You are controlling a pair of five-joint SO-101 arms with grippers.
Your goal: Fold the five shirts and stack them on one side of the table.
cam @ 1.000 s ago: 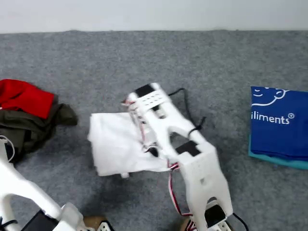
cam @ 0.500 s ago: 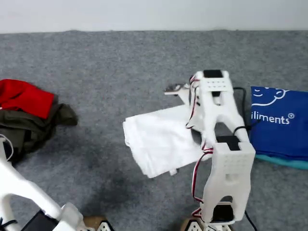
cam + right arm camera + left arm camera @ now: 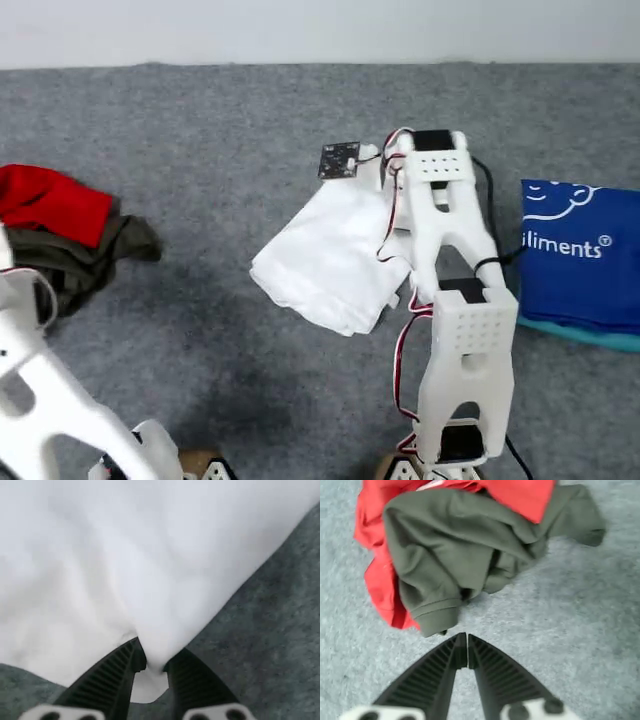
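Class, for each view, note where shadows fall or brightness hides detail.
High view: soft shadow on the carpet near the white shirt. Left wrist view: dark shadow inside the olive shirt's folds. Right wrist view: the white shirt glares, folds barely showing.

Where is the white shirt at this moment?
In the high view the white shirt lies mid-table, left of the blue folded shirt, one edge pinched in the right gripper.

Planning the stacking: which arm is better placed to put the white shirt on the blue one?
Right, likely: the right end effector is shut on the white shirt, near the blue shirt. The left end effector is shut, empty, near the olive shirt.
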